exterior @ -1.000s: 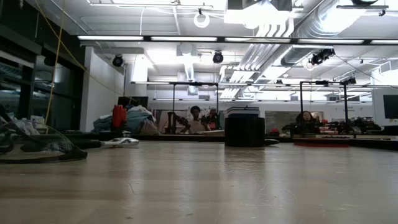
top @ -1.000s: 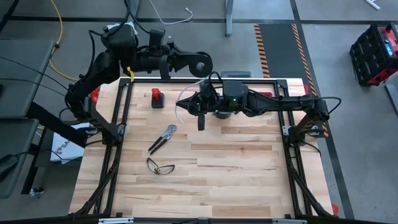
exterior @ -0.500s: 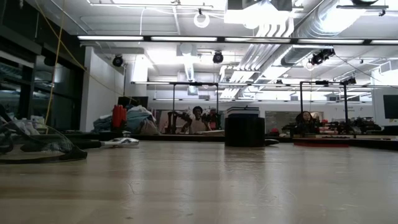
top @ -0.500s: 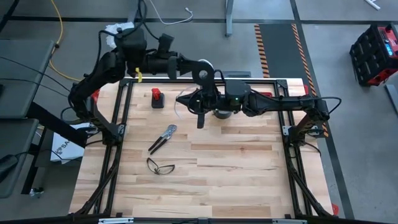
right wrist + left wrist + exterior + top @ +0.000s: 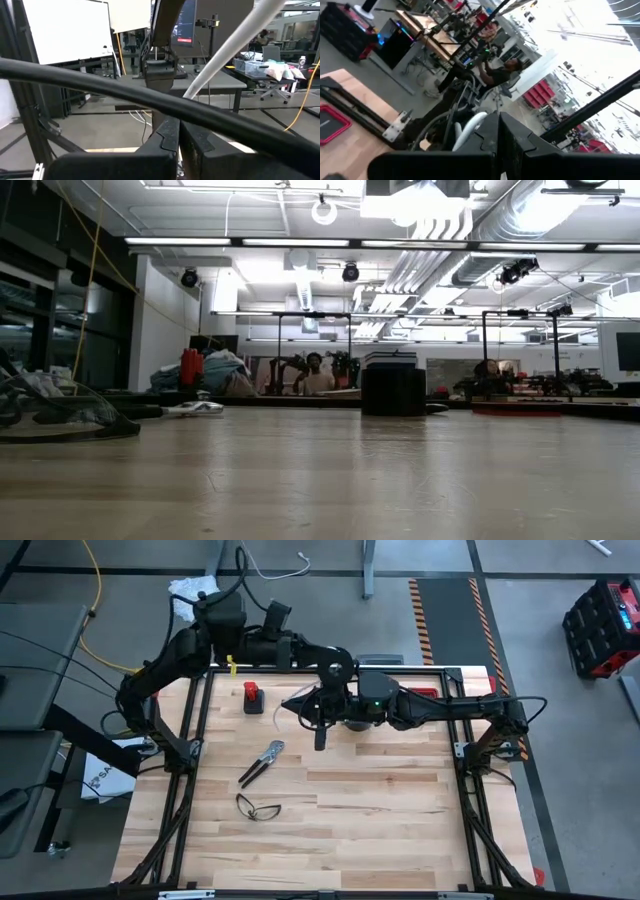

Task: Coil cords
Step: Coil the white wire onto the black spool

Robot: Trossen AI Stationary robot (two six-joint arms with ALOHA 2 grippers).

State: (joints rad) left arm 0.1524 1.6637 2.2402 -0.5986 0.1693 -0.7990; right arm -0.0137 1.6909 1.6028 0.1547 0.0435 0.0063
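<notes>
A thin white cord (image 5: 293, 700) runs in the air above the table's far middle, between my two grippers. My left gripper (image 5: 333, 682) reaches in from the far left and is shut, with the cord curving off beside its fingers (image 5: 468, 131). My right gripper (image 5: 306, 705) reaches in level from the right and is shut. The cord rises slanting away from its fingertips (image 5: 225, 55). The small black spool shows plainly in the low view; the arms partly cover that spot from above. My left gripper is shut with the white cord (image 5: 479, 120) coming out at the tips of its fingers. The fingers hide the place of contact. The cord bends away slack beside them, clear of the table. My right gripper pinches the white cord (image 5: 190, 95) between its two fingertips, coming level from the table's right. The cord curves up and away from the tips, clear of the table.
A red and black tool (image 5: 252, 698), pliers (image 5: 262, 762) and safety glasses (image 5: 258, 807) lie on the table's left half. A grey roll (image 5: 355, 723) sits under my right arm. A black box (image 5: 392, 390) stands at the far side. Black frame rails (image 5: 192, 720) border the table.
My left gripper has moved toward the table's right and near edges, from beyond the far rail to close beside my right gripper. The white cord's span between the two grippers has grown shorter. My right gripper has kept its place.
</notes>
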